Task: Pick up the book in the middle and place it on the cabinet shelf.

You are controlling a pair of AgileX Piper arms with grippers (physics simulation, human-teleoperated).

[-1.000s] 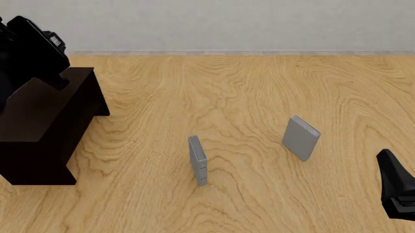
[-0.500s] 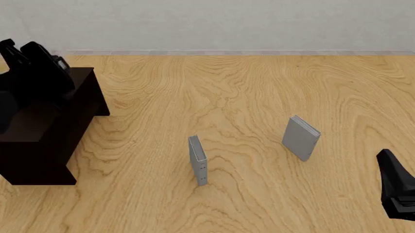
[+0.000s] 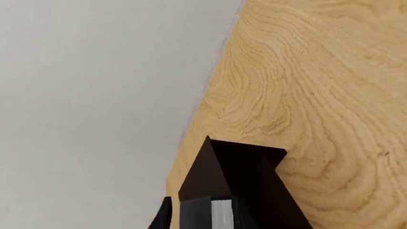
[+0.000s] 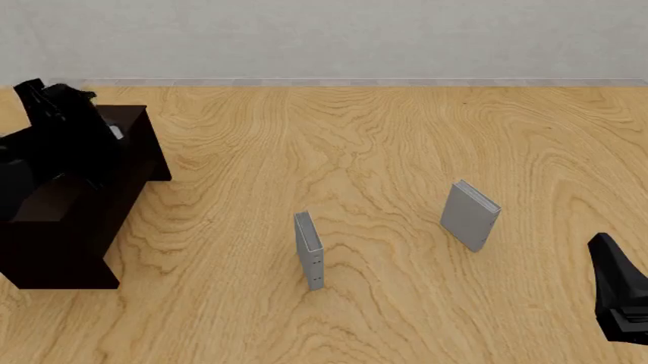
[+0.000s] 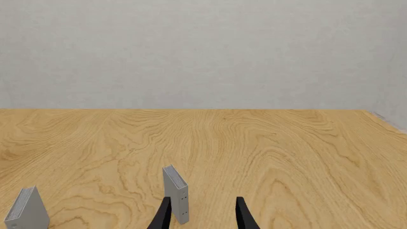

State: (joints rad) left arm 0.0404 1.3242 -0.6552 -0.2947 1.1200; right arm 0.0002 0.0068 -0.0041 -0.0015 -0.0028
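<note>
The placing step is judged in hand: the book [image 3: 216,217] is seen between the fingers of the left gripper [image 4: 71,125], apparently clamped, directly over the cabinet shelf [image 4: 127,148]. Lowering and release are called for next. The right gripper [image 5: 202,212] is parked with fingers apart.

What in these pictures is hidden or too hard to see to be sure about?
- The book: the left wrist view shows only a sliver of cover and white pages, cut by the frame edge; in the front view the left arm hides it.
- Left gripper: black against the dark cabinet, so open or shut is unclear.
- Right gripper: only fingertips show in its wrist view; the front view crops the arm.
</note>
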